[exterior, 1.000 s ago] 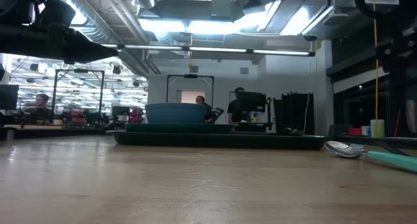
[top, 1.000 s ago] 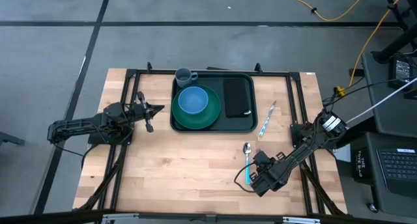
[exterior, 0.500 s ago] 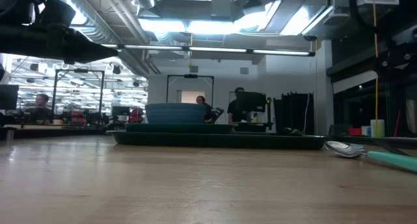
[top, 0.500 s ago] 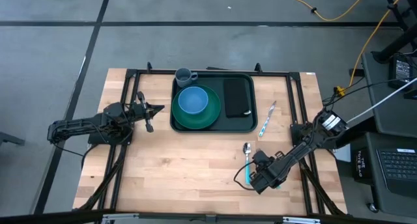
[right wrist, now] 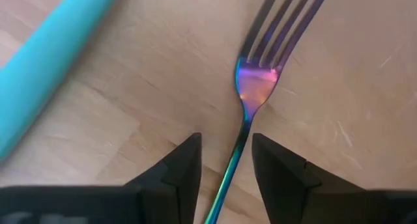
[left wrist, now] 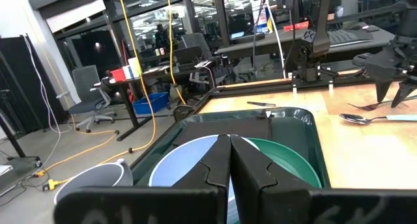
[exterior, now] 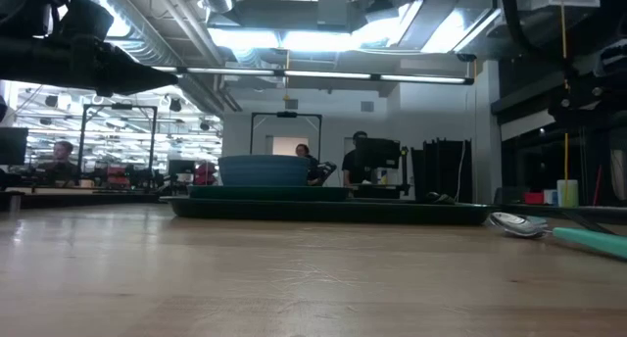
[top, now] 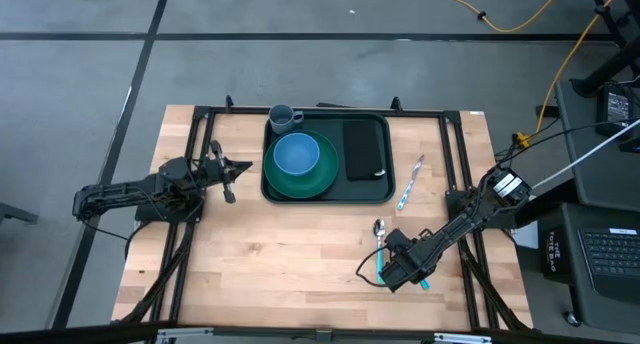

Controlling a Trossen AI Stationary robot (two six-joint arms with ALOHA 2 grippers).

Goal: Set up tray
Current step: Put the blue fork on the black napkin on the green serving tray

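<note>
From the high view, you see the tray (top: 327,156) at the far middle of the counter (top: 280,254), already carrying one green plate (top: 318,179) with one blue bowl (top: 296,154) on it and one black napkin (top: 365,149). One grey mug (top: 283,116) stands at the tray's far left corner; whether it is inside the rim, you cannot tell. Cutlery is still off the tray: one knife (top: 410,182) just beside its right edge and one teal-handled spoon (top: 379,246) nearer you. The right gripper (top: 390,274) is low at the spoon's handle end, so the step in hand looks like a cutlery pick-up. The left gripper (top: 228,171) waits beside the tray's left edge.

The low view shows you one spoon bowl (exterior: 517,223) resting on the counter at the right, the tray well beyond it.

In the left wrist view, the left fingers (left wrist: 251,168) are pressed together with nothing between them, pointing over the plate and bowl.

In the right wrist view, you find one iridescent fork (right wrist: 260,68) flat on the wood, its handle running between the right fingers (right wrist: 280,165), which stand apart on either side without gripping it. The next move probably calls for closing squarely on that thin handle, then carrying it to the tray.
</note>
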